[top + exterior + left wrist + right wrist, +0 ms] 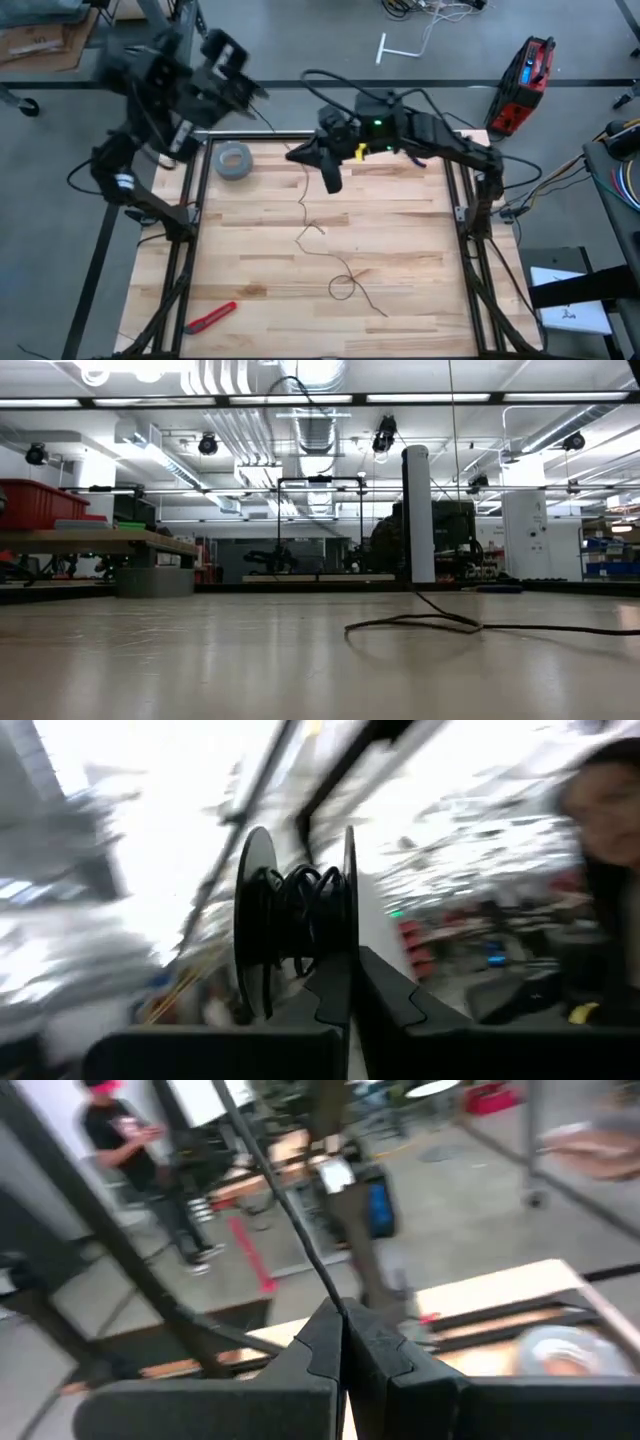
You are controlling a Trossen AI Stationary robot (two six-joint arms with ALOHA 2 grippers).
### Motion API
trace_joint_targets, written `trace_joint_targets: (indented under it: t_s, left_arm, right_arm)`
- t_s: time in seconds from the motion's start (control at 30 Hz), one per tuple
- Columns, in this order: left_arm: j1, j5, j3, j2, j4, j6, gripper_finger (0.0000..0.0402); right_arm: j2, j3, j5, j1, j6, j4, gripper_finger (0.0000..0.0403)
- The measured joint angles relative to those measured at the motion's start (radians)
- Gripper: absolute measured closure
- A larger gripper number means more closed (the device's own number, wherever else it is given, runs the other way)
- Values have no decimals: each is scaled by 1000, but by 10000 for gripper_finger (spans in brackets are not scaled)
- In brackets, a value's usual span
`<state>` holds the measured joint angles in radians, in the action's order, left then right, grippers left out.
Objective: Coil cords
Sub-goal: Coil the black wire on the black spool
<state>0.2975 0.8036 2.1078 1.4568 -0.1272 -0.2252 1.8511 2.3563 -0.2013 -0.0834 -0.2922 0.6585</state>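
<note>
Slack cord (340, 285) lies looped on the near middle of the wooden surface (400, 240), its thin line rising toward the far edge, where the right pincer (330, 178) is clenched on it; the right wrist view shows the strand running out from between closed fingers, apparently to guide and tension it. Beyond the far left corner, off the surface, the left pincer (350, 990) grasps the small black reel (295, 925) by one flange, wound turns visible between its discs, presumably positioned for winding. Open boards surround the loop. A grey tape roll (233, 160) sits near the far left edge, a red cutter (210, 317) by the near left edge.
</note>
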Motion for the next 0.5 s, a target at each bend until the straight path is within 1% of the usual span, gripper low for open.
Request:
trace_joint_targets:
  t_s: [0.1,0.2,0.27,0.37,0.5]
  left_arm:
    - [46,-102,3,-45,173,8,401]
    - [86,-260,2,-73,374,-16,401]
    - [110,-331,1,-80,500,-81,401]
    - [135,-351,-1,-75,633,-187,401]
    - [139,-324,-1,-62,747,-268,401]
  right_arm:
    - [-37,-1,112,30,52,10,403]
    - [-66,-1,152,42,76,7,403]
    - [-72,-1,162,43,85,8,403]
    - [-71,-1,207,44,106,61,403]
    - [-69,-2,224,54,155,115,403]
